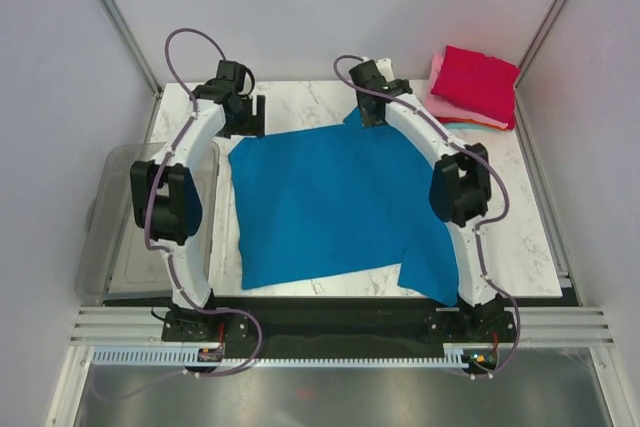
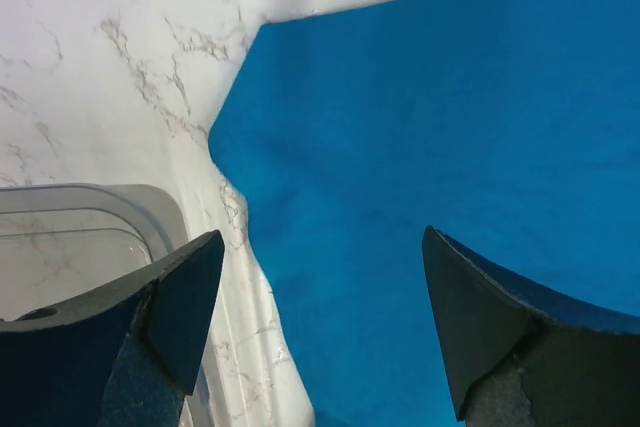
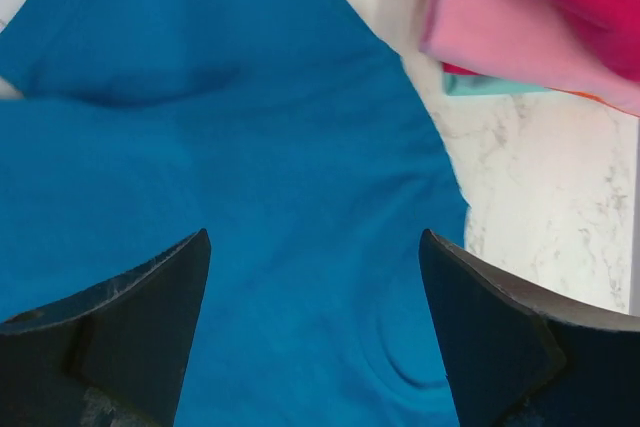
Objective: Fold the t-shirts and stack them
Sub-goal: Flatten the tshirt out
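A bright blue t-shirt [image 1: 325,207] lies spread flat across the middle of the marble table. My left gripper [image 1: 250,115] is open and empty above the shirt's far left corner; the left wrist view shows the blue cloth [image 2: 440,147] and its edge between the fingertips [image 2: 190,297]. My right gripper [image 1: 368,107] is open and empty above the shirt's far right corner; the right wrist view shows the blue cloth [image 3: 250,177] below it. A stack of folded shirts, crimson red [image 1: 475,82] on pink [image 3: 490,27] on teal [image 3: 480,85], sits at the far right.
A clear grey plastic bin [image 1: 105,237] stands on the left part of the table; its rim shows in the left wrist view [image 2: 90,207]. Bare marble [image 1: 520,217] lies to the right of the blue shirt. Grey walls close in on both sides.
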Available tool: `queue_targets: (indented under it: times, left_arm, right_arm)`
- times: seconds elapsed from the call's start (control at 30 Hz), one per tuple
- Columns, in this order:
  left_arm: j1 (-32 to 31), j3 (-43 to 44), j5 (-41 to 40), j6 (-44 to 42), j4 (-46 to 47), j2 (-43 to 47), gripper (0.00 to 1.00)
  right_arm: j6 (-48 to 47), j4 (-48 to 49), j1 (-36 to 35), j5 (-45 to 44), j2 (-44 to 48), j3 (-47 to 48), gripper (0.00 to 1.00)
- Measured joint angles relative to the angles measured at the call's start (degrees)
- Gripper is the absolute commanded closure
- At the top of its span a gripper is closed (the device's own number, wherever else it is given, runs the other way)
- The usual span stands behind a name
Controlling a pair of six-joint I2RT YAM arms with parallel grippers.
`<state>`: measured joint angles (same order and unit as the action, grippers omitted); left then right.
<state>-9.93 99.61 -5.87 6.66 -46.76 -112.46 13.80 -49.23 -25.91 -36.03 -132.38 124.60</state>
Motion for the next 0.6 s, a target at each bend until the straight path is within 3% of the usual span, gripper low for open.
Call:
queue_targets:
  times: [0.17, 0.33, 0.43, 0.6]
  left_arm:
    - [-2.3, 0.2, 0.5, 1.2, 0.9, 7.6, 0.12]
    - [-6.4, -7.1, 0.7, 3.0, 4.1, 13.8, 0.12]
    - [-8.3, -11.6, 1.5, 4.1, 4.7, 12.6, 0.12]
    - [-8.0, -13.0, 1.4, 5.5, 5.6, 5.0, 0.12]
  right_arm:
    - [0.4, 5.1, 0.7, 1.7, 13.8, -8.8, 0.06]
    - [1.7, 13.5, 2.5, 8.2, 25.4, -21.8, 0.06]
    - [2.8, 16.9, 4.3, 16.0, 26.2, -28.5, 0.07]
    - [3.6, 20.5, 6.1, 28.2, 19.8, -32.7, 0.07]
